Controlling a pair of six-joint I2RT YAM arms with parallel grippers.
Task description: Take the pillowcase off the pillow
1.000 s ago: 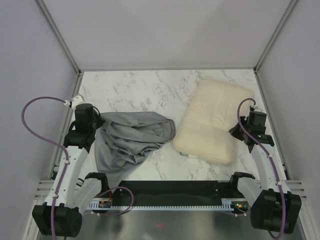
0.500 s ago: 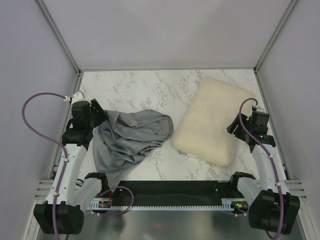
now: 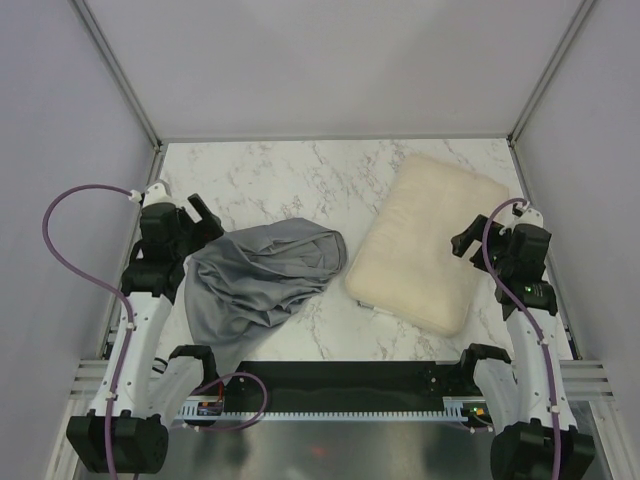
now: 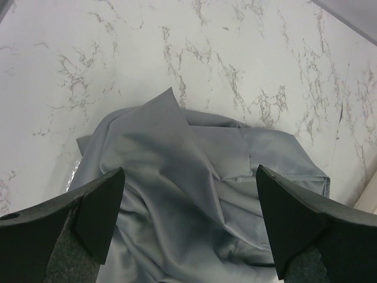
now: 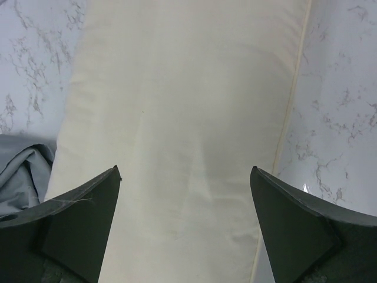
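The grey pillowcase [image 3: 262, 279] lies crumpled on the marble table, left of centre, fully apart from the pillow. The cream pillow [image 3: 428, 240] lies bare at the right, slanting from far right to near centre. My left gripper [image 3: 200, 216] stands open at the pillowcase's left edge, holding nothing. In the left wrist view the grey pillowcase [image 4: 194, 194] spreads below the wide-apart fingers [image 4: 97, 218] of the left gripper [image 4: 191, 221]. My right gripper [image 3: 468, 240] is open at the pillow's right side. In the right wrist view the pillow [image 5: 182, 130] fills the space under the right gripper [image 5: 185, 218].
Marble table [image 3: 290, 180] stretches bare behind the pillowcase. Lilac walls and metal posts [image 3: 160, 150] close in the back and sides. A black rail [image 3: 330, 385] with the arm bases runs along the near edge. A corner of the pillowcase [image 5: 20, 177] shows left of the pillow.
Both grippers went from shut to open, letting go of the pillowcase and the pillow. The left gripper rose a little; the right one rose more and the fabric settled.
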